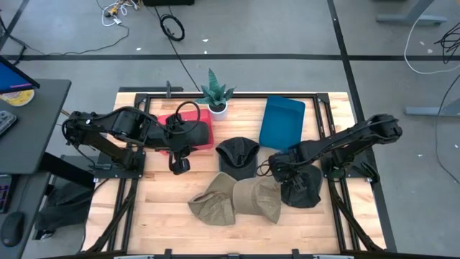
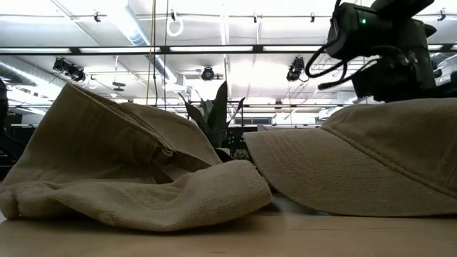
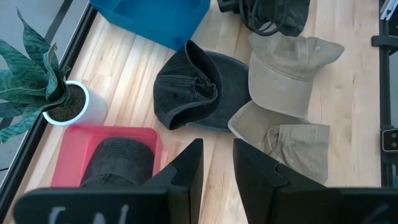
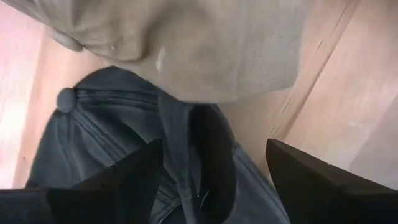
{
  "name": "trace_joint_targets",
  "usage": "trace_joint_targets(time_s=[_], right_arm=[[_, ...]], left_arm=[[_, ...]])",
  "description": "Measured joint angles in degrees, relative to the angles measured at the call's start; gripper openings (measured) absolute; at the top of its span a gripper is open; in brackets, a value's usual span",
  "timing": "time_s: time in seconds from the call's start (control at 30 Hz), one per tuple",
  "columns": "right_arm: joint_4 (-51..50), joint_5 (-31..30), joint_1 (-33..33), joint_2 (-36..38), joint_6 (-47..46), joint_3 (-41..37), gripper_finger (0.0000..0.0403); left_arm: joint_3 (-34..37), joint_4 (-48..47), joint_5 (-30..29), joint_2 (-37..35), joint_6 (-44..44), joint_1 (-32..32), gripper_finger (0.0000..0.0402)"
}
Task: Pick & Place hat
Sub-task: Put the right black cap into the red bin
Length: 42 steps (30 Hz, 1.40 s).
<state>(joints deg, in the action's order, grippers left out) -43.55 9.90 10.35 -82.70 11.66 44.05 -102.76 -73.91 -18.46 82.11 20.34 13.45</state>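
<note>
1. Hats lie in a cluster on the wooden table [image 1: 154, 208]: two tan caps side by side near the 6 o'clock edge, the left tan cap [image 1: 213, 203] touching the right tan cap [image 1: 260, 197], a dark cap [image 1: 238, 155] at the table's centre, and another dark hat [image 1: 302, 188] at about 4 o'clock.
2. A further dark hat sits inside the red bin [image 1: 188, 119] at about 10 o'clock, seen in the left wrist view as a dark crown [image 3: 118, 160] filling the red tray.
3. The right gripper [image 4: 214, 168] is low over the dark hat at 4 o'clock, its fingers spread wide on either side of the hat's crown; the button on top [image 4: 64, 98] shows just past one finger, and the right tan cap's crown overlaps the hat's far side.
4. The left gripper [image 1: 180, 162] hangs above bare wood just at 6 o'clock from the red bin, its two fingers [image 3: 186, 174] slightly parted with nothing between them.
5. A blue tray [image 1: 282, 121] lies at about 1 o'clock, and a small potted plant [image 1: 216, 96] stands at 12 o'clock, between the red bin and the blue tray.
6. In the low view, both tan caps fill the foreground, with the plant's leaves [image 2: 214, 114] showing between them.
</note>
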Motion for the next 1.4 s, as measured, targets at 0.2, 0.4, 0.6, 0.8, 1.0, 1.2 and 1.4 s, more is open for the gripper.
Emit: trace_joint_targets(time_s=[0.2, 0.4, 0.6, 0.8, 1.0, 1.2, 1.4], right_arm=[[1.8, -2.4, 0.0, -0.9, -0.7, 0.0, 0.0242], [2.2, -3.0, 0.0, -0.9, -2.9, 0.0, 0.0113], [-2.9, -1.2, 0.1, -0.8, -7.2, 2.0, 0.0022], [-10.2, -1.4, 0.6, -0.8, -6.8, 8.5, 0.0017], [-17.9, -1.7, 1.7, -0.8, -6.7, 15.9, 0.0017], [-27.3, -4.1, 2.5, -0.8, -6.7, 23.0, 0.0017], [-36.4, -10.1, 2.5, -0.8, -6.7, 29.4, 0.0017]], left_arm=[[0.0, 0.0, 0.0, 0.0, 0.0, 0.0, 0.0089], [0.0, 0.0, 0.0, 0.0, 0.0, 0.0, 0.0089], [0.0, 0.0, 0.0, 0.0, -0.1, 0.0, 0.0089], [0.0, -0.2, 0.0, 0.0, -0.1, 0.0, 0.0089], [0.0, -0.6, 0.0, 0.0, 0.0, 0.0, 0.0089], [0.0, -0.6, 0.0, 0.0, 0.0, 0.0, 0.0089], [0.0, -0.6, 0.0, 0.0, 0.0, 0.0, 0.0089]])
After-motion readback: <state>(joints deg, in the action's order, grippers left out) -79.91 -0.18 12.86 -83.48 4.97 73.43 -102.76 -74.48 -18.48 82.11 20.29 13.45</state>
